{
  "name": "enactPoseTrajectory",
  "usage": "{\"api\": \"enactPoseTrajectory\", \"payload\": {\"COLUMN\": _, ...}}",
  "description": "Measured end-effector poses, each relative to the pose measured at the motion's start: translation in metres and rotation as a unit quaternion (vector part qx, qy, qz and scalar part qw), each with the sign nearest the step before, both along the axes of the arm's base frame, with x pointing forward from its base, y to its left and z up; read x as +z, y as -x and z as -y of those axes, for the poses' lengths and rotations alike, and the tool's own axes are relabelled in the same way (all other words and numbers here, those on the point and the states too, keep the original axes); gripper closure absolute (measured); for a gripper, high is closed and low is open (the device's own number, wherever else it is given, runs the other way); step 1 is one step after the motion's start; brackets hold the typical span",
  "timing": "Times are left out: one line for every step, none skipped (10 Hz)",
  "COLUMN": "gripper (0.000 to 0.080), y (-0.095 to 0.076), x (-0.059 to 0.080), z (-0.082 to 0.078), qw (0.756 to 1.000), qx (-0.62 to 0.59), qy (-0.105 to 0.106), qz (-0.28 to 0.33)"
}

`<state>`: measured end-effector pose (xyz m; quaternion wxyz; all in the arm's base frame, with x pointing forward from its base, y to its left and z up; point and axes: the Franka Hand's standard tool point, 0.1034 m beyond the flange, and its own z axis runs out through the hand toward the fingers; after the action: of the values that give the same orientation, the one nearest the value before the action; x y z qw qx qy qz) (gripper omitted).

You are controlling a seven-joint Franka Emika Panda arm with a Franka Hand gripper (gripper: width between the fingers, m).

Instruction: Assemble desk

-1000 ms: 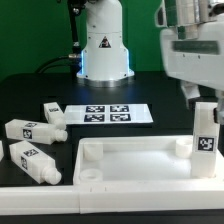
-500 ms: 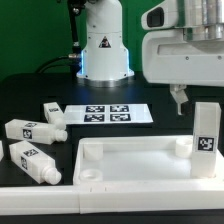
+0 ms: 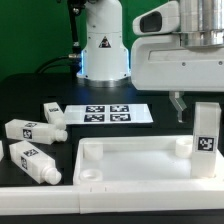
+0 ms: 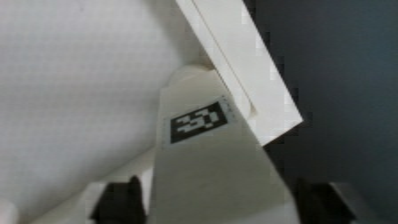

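The desk's white panel (image 3: 120,148) lies rim-up near the front of the table. One tagged white leg (image 3: 205,130) stands upright at its corner on the exterior view's right. My gripper (image 3: 198,110) hangs over that leg, with one dark finger (image 3: 178,106) showing beside its top. In the wrist view the leg (image 4: 214,150) sits in the space between both fingers (image 4: 121,203) of my gripper (image 4: 222,207), which do not yet grip it. The panel's rim (image 4: 240,60) runs past behind it. My gripper is closing around the leg.
Three loose tagged legs (image 3: 52,112) (image 3: 30,129) (image 3: 33,160) lie on the dark table at the exterior view's left. The marker board (image 3: 105,113) lies behind the panel. The arm's white base (image 3: 103,50) stands at the back.
My gripper has come down over the standing leg. Its jaws have narrowed around the leg. The panel and loose legs have not moved.
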<state>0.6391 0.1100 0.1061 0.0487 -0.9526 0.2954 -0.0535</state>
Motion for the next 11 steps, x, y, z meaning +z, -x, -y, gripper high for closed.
{"api": "enactPoseTrajectory", "payload": {"gripper": 0.0514, "y": 0.0000, "x": 0.0000, "z": 0.0017, "qw": 0.999, "qx": -0.038, "qy": -0.004, "qz": -0.003}}
{"api": "enactPoseTrajectory", "payload": {"gripper": 0.0514, "y": 0.0003, "x": 0.0001, "z": 0.0018, "qw": 0.997, "qx": -0.083, "qy": -0.010, "qz": -0.007}}
{"api": "enactPoseTrajectory", "payload": {"gripper": 0.0514, "y": 0.0009, "x": 0.0005, "z": 0.0017, "qw": 0.987, "qx": -0.158, "qy": -0.019, "qz": -0.019}}
{"api": "enactPoseTrajectory", "payload": {"gripper": 0.0514, "y": 0.0017, "x": 0.0003, "z": 0.0014, "qw": 0.966, "qx": -0.255, "qy": -0.034, "qz": -0.029}}
{"api": "enactPoseTrajectory", "payload": {"gripper": 0.0514, "y": 0.0021, "x": 0.0001, "z": -0.0002, "qw": 0.935, "qx": -0.349, "qy": -0.049, "qz": -0.036}}
{"api": "enactPoseTrajectory", "payload": {"gripper": 0.0514, "y": 0.0007, "x": -0.0004, "z": -0.0017, "qw": 0.888, "qx": -0.453, "qy": -0.075, "qz": -0.042}}
{"api": "enactPoseTrajectory", "payload": {"gripper": 0.0514, "y": 0.0012, "x": -0.0007, "z": 0.0006, "qw": 0.861, "qx": -0.498, "qy": -0.091, "qz": -0.044}}
{"api": "enactPoseTrajectory", "payload": {"gripper": 0.0512, "y": 0.0013, "x": -0.0008, "z": 0.0011, "qw": 0.859, "qx": -0.502, "qy": -0.091, "qz": -0.044}}
{"api": "enactPoseTrajectory", "payload": {"gripper": 0.0512, "y": 0.0013, "x": -0.0007, "z": 0.0000, "qw": 0.863, "qx": -0.496, "qy": -0.090, "qz": -0.044}}
{"api": "enactPoseTrajectory", "payload": {"gripper": 0.0512, "y": 0.0012, "x": -0.0007, "z": -0.0001, "qw": 0.863, "qx": -0.496, "qy": -0.090, "qz": -0.044}}
{"api": "enactPoseTrajectory", "payload": {"gripper": 0.0512, "y": 0.0013, "x": -0.0014, "z": 0.0000, "qw": 0.863, "qx": -0.496, "qy": -0.090, "qz": -0.044}}
